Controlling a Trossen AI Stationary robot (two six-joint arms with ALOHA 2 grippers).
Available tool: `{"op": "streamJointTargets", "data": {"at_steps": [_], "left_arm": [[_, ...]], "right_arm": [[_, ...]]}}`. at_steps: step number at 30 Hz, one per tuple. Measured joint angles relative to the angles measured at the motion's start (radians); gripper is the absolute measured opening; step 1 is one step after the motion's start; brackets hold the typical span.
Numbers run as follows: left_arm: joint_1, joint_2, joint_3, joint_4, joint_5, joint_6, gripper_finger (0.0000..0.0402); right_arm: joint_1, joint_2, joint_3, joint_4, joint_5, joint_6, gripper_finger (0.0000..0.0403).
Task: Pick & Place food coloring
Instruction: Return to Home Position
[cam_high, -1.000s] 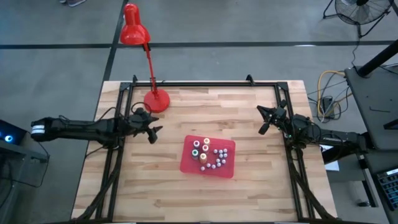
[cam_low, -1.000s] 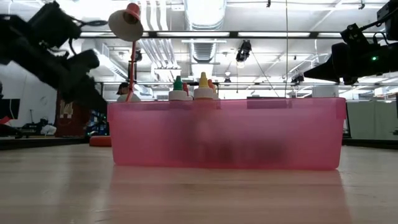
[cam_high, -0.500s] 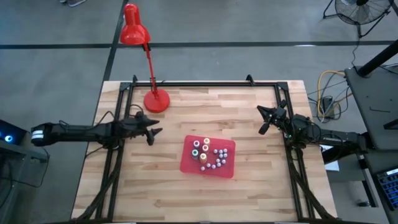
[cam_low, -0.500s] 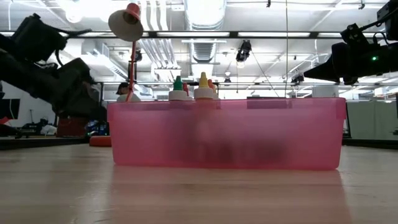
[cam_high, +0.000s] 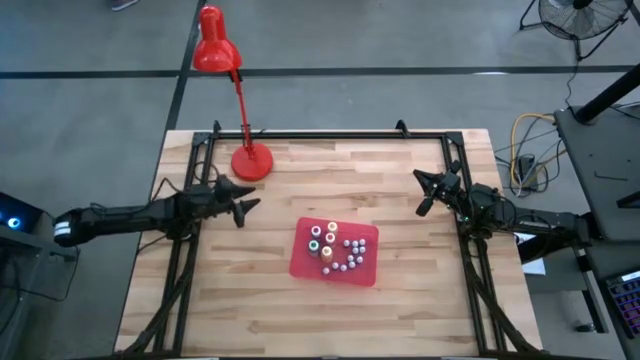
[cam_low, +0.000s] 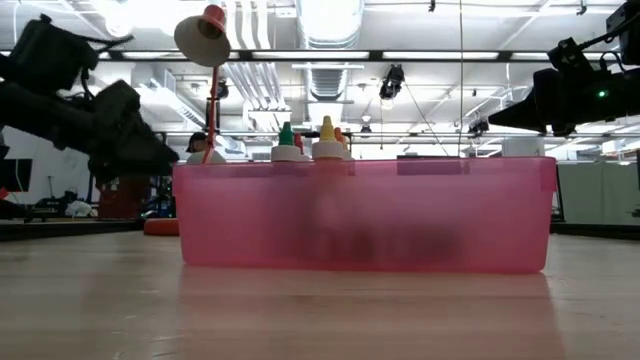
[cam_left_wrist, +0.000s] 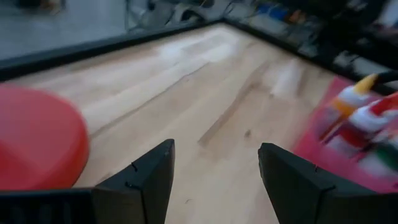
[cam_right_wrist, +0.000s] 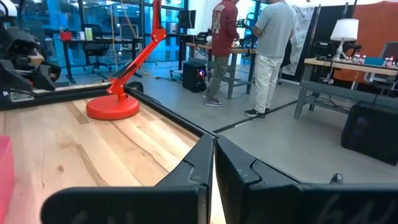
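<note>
One wooden table (cam_high: 250, 300) holds one red bin (cam_high: 302, 262) and one red lamp (cam_high: 251, 161). The bin holds the food coloring bottles (cam_high: 328, 241): about five taller ones with coloured tops and roughly ten tiny pale-capped ones, too small to count exactly. There are two grippers: the left gripper (cam_high: 243, 207) and the right gripper (cam_high: 425, 192). Two people stand beyond the table: a person in a dark red top (cam_right_wrist: 225, 43) and a person in a grey top (cam_right_wrist: 270, 53).

The table (cam_high: 330, 310) is pale wood in glued strips, smooth with a low sheen. The bin (cam_low: 360, 215) is translucent pink plastic, glossy. The lamp (cam_right_wrist: 112, 107) has a shiny red finish. The frame (cam_high: 320, 135) looks like matt black metal. The left gripper (cam_left_wrist: 216, 144) has dark, matt, smooth fingers (cam_left_wrist: 146, 180).
</note>
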Motion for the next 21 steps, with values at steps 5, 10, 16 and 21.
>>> {"op": "streamJointTargets", "data": {"at_steps": [5, 10, 16, 21], "left_arm": [[0.0, -0.1, 0.0, 0.0, 0.033, 0.005, 0.0204], [0.0, -0.193, -0.001, -0.004, 0.057, -0.007, 0.0204], [0.0, -0.271, -0.001, -0.025, 0.103, -0.008, 0.0204], [0.0, -0.301, -0.001, -0.027, 0.108, -0.009, 0.0204]], "right_arm": [[0.0, 0.0, 0.0, 0.0, 0.0, -0.005, 0.0008], [0.0, 0.0, 0.0, 0.0, 0.0, 0.006, 0.0009], [0.0, 0.0, 0.0, 0.0, 0.0, -0.005, 0.0009], [0.0, 0.0, 0.0, 0.0, 0.0, 0.001, 0.0009]]}}
